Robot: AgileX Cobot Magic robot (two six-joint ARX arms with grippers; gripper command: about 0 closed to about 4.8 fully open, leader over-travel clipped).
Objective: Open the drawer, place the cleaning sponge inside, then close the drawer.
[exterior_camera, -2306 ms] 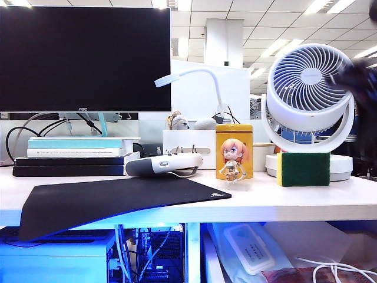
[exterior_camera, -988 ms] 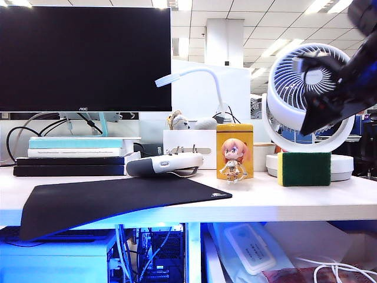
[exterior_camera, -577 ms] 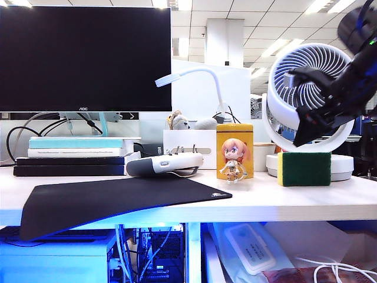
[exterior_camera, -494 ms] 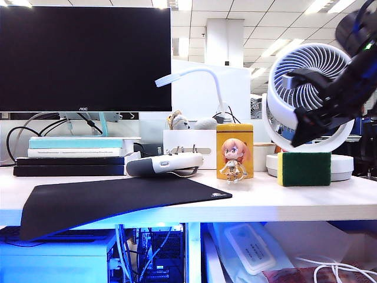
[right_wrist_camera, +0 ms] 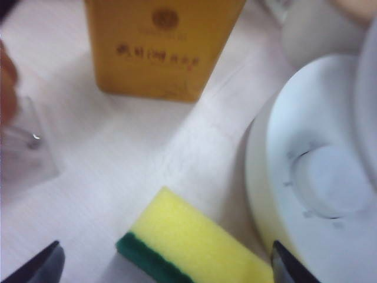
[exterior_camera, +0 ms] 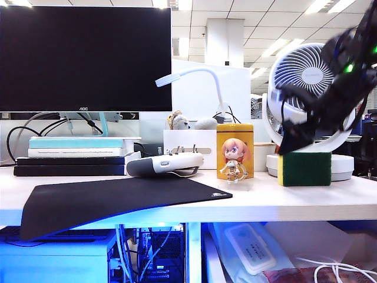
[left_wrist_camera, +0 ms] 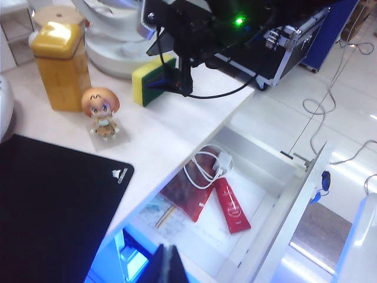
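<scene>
While you watch the exterior view, your right gripper (exterior_camera: pixel 290 143) hangs just above the cleaning sponge (exterior_camera: pixel 304 169), jaws spread wide and nothing between them; the right wrist view shows both fingertips (right_wrist_camera: pixel 41 265) flanking the sponge (right_wrist_camera: pixel 194 243) without touching it; the sponge stands on edge on the desk (exterior_camera: pixel 265 197), green face toward the exterior camera, right against the base of the white fan (exterior_camera: pixel 306 88) and near the yellow tin (exterior_camera: pixel 234 141), with the little figure (exterior_camera: pixel 234 159) in front of the tin; the drawer (left_wrist_camera: pixel 294 194) is pulled open beside the desk edge, holding a cable and a red packet; your left gripper (left_wrist_camera: pixel 168 268) hovers off to the left of the open drawer, its fingers seemingly pressed together, though only their tips show.
</scene>
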